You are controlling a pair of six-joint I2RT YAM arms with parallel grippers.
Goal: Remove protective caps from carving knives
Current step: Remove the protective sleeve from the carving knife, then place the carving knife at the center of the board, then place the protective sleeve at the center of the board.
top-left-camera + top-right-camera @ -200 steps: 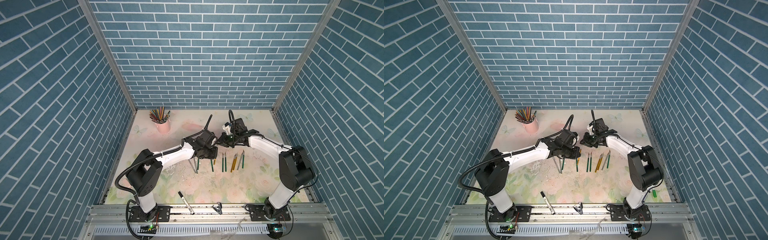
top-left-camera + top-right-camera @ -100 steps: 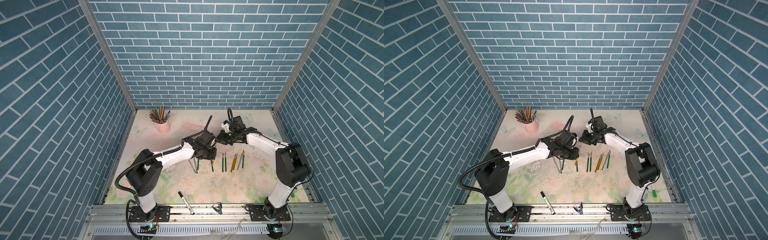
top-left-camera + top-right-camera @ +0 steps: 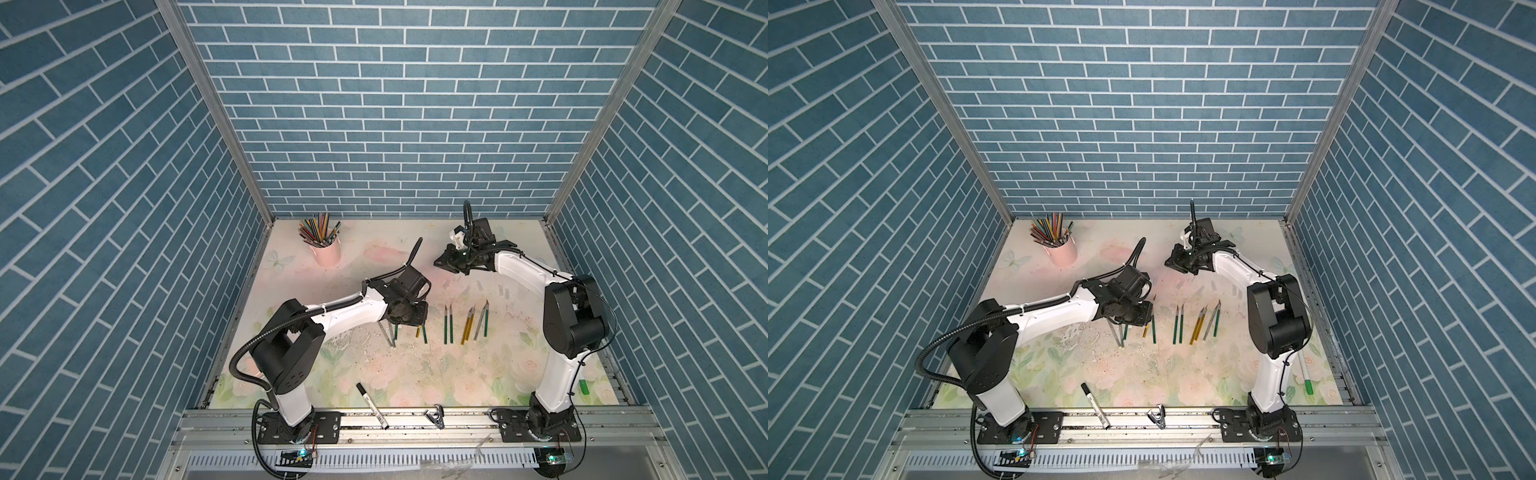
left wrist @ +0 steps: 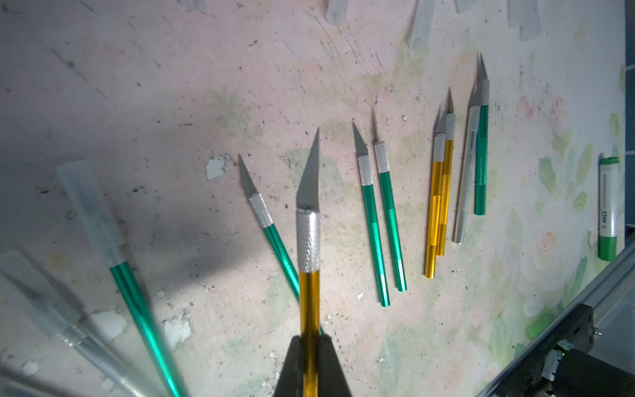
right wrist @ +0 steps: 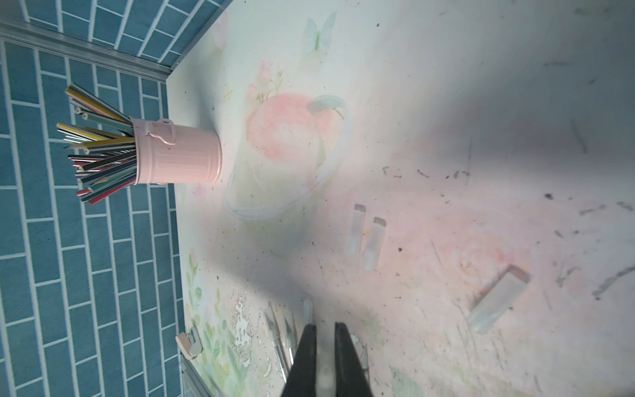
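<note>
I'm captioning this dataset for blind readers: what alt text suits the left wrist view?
The left gripper is shut on a gold-handled carving knife with a bare grey blade, above a floral mat. Seven uncapped knives, green, gold and silver, lie on the mat; a capped green knife lies beside them, and loose caps lie farther off.

In a top view the left arm (image 3: 345, 311) is extending from its base toward 2 o'clock. The left gripper (image 4: 309, 338) is angling downward, jaws clamping a gold knife (image 4: 308, 292). The right arm (image 3: 519, 266) is extending toward 11 o'clock. The right gripper (image 5: 324, 324) is held high, jaws pinching a whitish cap (image 5: 323, 371).
</note>
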